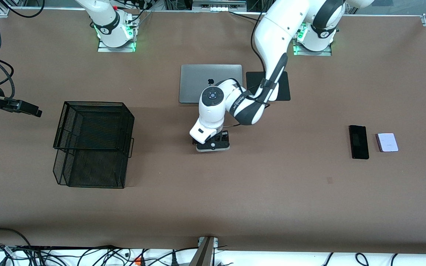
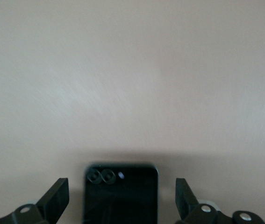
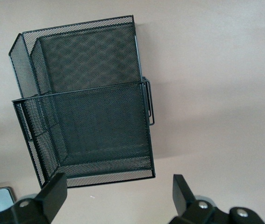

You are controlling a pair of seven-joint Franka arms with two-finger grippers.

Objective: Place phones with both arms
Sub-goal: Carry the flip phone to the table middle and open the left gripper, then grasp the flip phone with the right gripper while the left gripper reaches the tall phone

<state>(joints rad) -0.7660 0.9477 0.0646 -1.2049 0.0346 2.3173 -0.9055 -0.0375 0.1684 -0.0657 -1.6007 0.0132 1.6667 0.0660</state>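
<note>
1. We see the left tool [image 1: 213,142] down at the middle of the worktop [image 1: 272,192], released, its two fingers [image 2: 55,198] spread wide.
2. The small black phone [image 2: 121,193] lies flat on the worktop between those spread fingers, with a clear gap on either side, so neither finger touches it.
3. In the left wrist view that phone looks squarish and dark, with rounded corners, two small round lenses side by side near one edge and a bright dot next to them.
4. Toward the left arm's end of the worktop from the left tool, well apart from it, lie the long slim black phone [image 1: 358,142] and, just beside it, the small pale lilac phone [image 1: 386,142], both flat.
5. The right tool [image 3: 118,196] waits in the air near the right arm's end of the worktop, released with its fingers wide apart and nothing between them; its wrist view looks down on the black mesh basket [image 1: 93,144].
6. A grey laptop [image 1: 198,79], lid shut, and a black mat [image 1: 257,79] lie close to the arms' bases.
</note>
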